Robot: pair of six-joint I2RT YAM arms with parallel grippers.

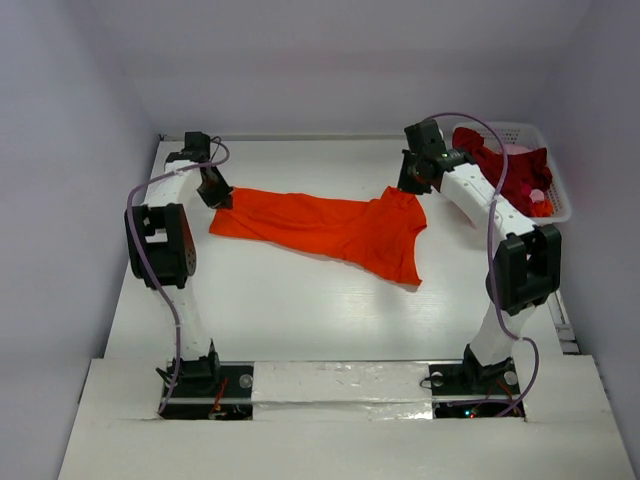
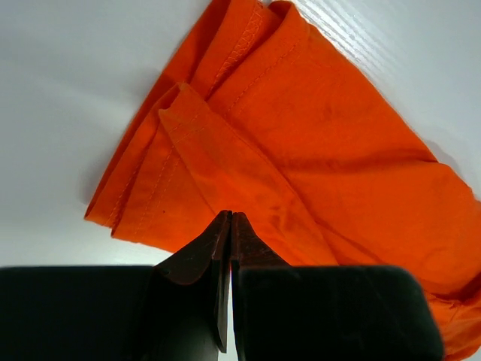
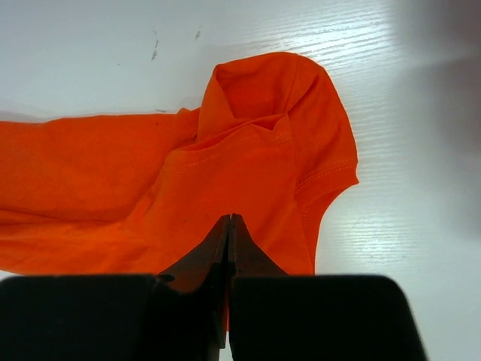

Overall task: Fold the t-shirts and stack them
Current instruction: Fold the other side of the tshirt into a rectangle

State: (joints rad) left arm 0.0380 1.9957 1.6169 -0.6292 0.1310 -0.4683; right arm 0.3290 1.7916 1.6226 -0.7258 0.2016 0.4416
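A bright orange t-shirt (image 1: pixel 330 228) lies spread across the far half of the table. My left gripper (image 1: pixel 222 198) sits at its left end, jaws shut, and the cloth (image 2: pixel 323 128) lies below the empty tips (image 2: pixel 229 214). My right gripper (image 1: pixel 408 188) is at the shirt's upper right end. In the right wrist view its jaws (image 3: pixel 229 216) are shut above the orange cloth (image 3: pixel 225 180) close to a sleeve, with nothing between them. Dark red t-shirts (image 1: pixel 495 160) are heaped in the basket at the far right.
The white lattice basket (image 1: pixel 560 190) stands at the table's far right corner, just behind the right arm. Grey walls close in the table on the left, the back and the right. Bare white tabletop (image 1: pixel 300 320) lies between the shirt and the arm bases.
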